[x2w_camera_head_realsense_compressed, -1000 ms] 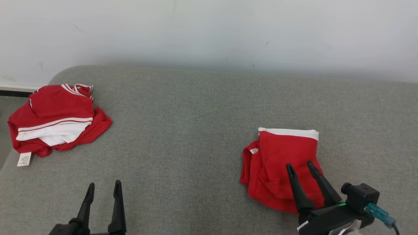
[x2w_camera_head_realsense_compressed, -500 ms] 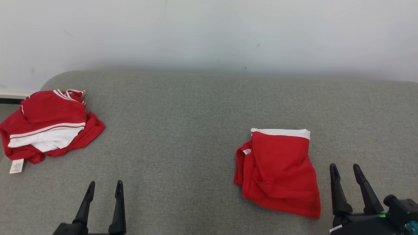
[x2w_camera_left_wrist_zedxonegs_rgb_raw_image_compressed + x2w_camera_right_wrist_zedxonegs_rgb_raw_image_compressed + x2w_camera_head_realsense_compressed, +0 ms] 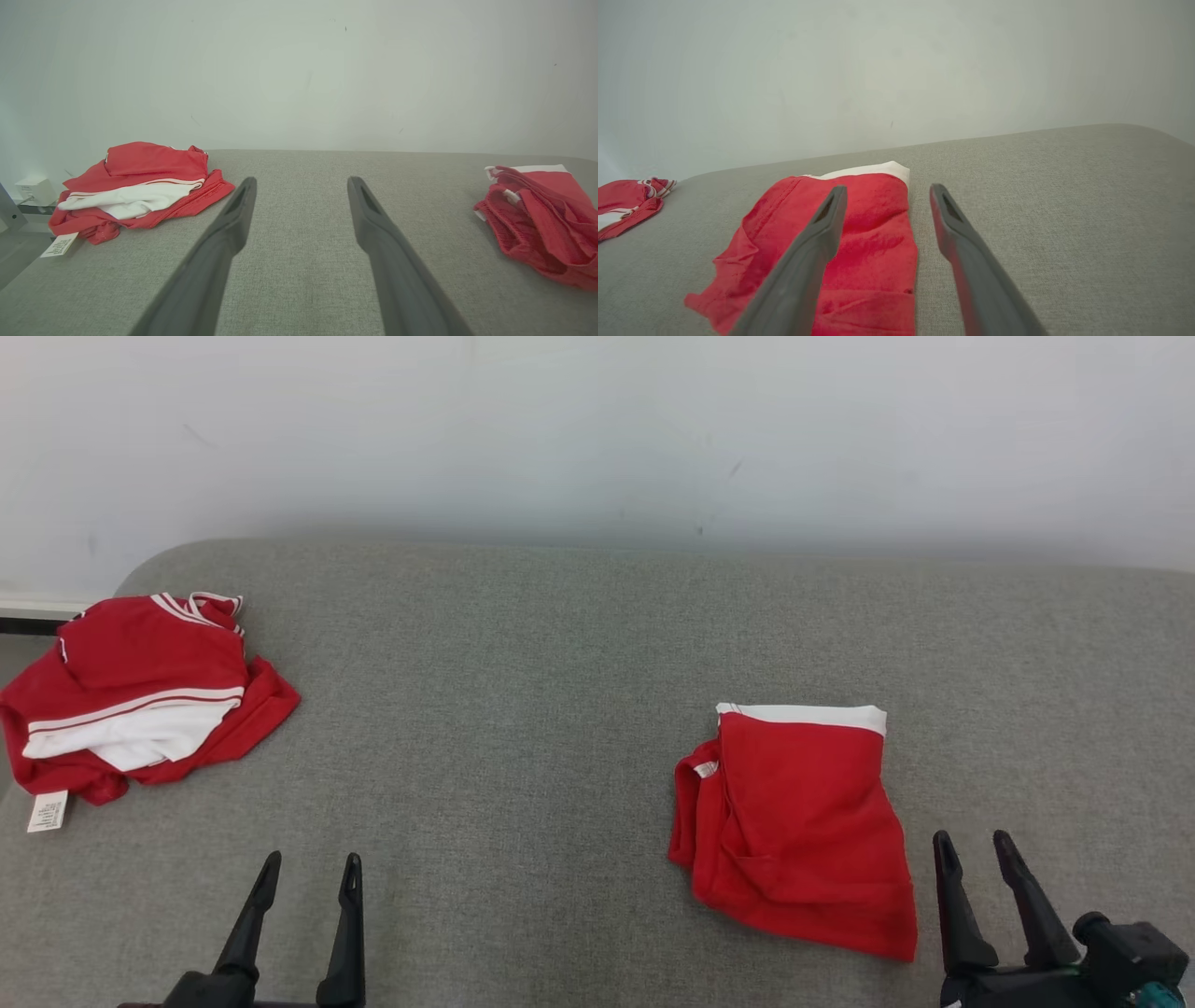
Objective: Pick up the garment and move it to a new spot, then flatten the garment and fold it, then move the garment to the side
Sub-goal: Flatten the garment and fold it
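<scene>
Red and folded, the garment (image 3: pixel 794 821) lay on the cushion (image 3: pixel 523 709) at the head view's lower right, and the left gripper kept jaws spread and empty, while the right gripper, also empty, was starting to close.

Plain white wall (image 3: pixel 597 429) across the back, with a few small dark scuffs (image 3: pixel 736 469). Below it a grey woven upholstered surface (image 3: pixel 523 644), its far-left corner (image 3: pixel 140 565) rounded. Soft shadow band where the surface meets the wall. Pale ledge (image 3: pixel 37 609) with a dark strip under it at far left. Left wrist view: small white box (image 3: pixel 33 190) low by the wall, left edge. Light is even and diffuse.
</scene>
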You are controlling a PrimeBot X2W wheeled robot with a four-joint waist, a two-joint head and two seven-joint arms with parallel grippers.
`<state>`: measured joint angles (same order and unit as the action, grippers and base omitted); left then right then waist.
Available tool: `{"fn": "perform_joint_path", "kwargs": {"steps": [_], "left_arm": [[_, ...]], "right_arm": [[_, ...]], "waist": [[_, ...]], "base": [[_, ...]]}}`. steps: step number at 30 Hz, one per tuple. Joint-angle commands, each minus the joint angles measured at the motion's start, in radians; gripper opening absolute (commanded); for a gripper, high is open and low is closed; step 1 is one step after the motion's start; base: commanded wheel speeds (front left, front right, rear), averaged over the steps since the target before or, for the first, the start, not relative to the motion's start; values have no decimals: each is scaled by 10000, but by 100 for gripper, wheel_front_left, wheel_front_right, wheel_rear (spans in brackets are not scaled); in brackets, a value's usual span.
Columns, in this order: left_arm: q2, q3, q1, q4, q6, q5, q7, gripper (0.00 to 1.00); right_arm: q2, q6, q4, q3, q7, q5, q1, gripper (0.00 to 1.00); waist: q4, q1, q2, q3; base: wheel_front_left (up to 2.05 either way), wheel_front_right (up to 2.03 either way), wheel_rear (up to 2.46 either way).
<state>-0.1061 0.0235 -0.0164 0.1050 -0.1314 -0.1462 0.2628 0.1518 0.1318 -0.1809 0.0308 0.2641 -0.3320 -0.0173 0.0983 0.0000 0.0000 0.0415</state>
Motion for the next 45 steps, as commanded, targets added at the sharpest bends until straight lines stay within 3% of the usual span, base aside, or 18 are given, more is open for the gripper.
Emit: {"fn": "perform_joint_path", "kwargs": {"steps": [1, 13, 21, 27, 34, 45], "left_arm": [[8, 26, 95, -13, 16, 7, 29, 100], [221, 358, 252, 144, 16, -198, 29, 100], [271, 550, 372, 207, 16, -238, 29, 100], [322, 558, 398, 219, 16, -249, 31, 100], [336, 499, 415, 269, 16, -253, 30, 100], [318, 311, 230, 229, 16, -167, 29, 100]], "right_arm": [[100, -24, -250, 117, 3, 58, 310, 0], [502, -24, -3156, 1307, 3, 297, 2122, 0], [-70, -24, -4921, 2050, 3, 454, 2926, 0], [-653, -24, -4756, 2803, 3, 148, 2841, 0], [-905, -24, -4248, 3400, 2, -73, 2795, 0], [-425, -24, -2230, 2049, 4, 299, 2372, 0]], "waist": [[28, 0, 0, 31], [566, 0, 0, 237], [972, 0, 0, 369], [1057, 0, 0, 464], [925, 0, 0, 457], [-60, 0, 0, 113]], "base": [[0, 0, 0], [0, 0, 0], [0, 0, 0], [0, 0, 0], [0, 0, 0], [0, 0, 0]]}}
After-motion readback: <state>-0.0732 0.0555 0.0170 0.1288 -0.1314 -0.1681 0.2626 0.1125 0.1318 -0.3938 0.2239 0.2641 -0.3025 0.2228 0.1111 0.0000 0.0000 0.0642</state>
